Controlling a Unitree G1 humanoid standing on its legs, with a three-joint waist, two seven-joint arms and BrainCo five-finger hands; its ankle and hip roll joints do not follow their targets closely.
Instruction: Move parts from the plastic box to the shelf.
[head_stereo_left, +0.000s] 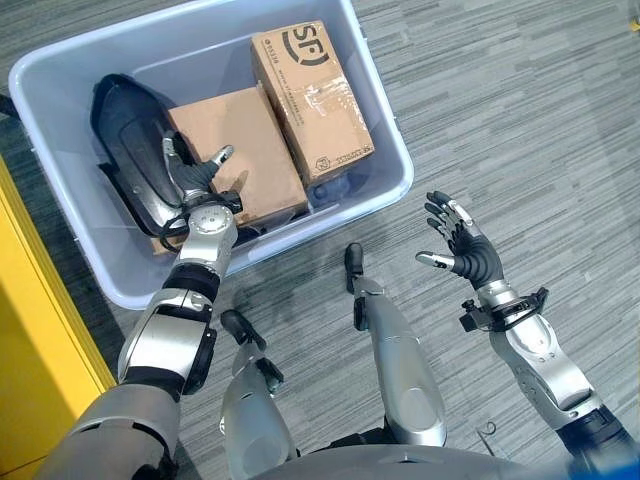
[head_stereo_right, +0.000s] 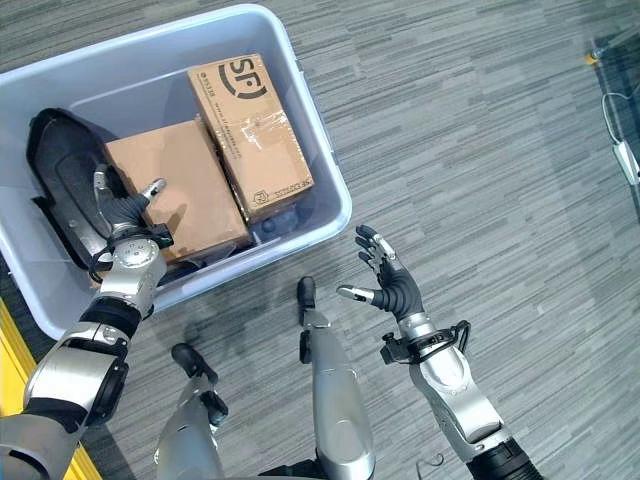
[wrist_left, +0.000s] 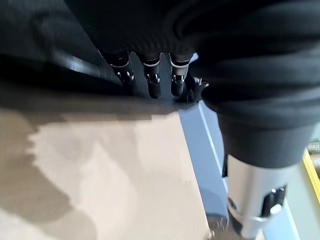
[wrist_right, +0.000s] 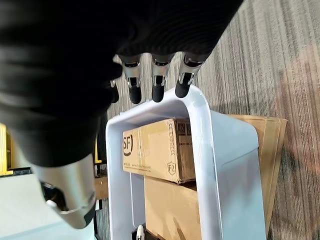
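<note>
Left hand (head_stereo_left: 197, 178), fingers spread, moves above the plain cardboard box (head_stereo_left: 240, 150) in the plastic box (head_stereo_left: 385, 190); right hand (head_stereo_left: 462, 245), spread, hovers at four o'clock.

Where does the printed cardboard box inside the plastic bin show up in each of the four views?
Left eye view: printed cardboard box, upper centre, tilted against the bin's wall.
Right eye view: upper centre-left.
Left wrist view: I cannot make it out; plain cardboard box lies there.
Right wrist view: centre, past the bin's rim.
Shared landmark: plastic bin.
</note>
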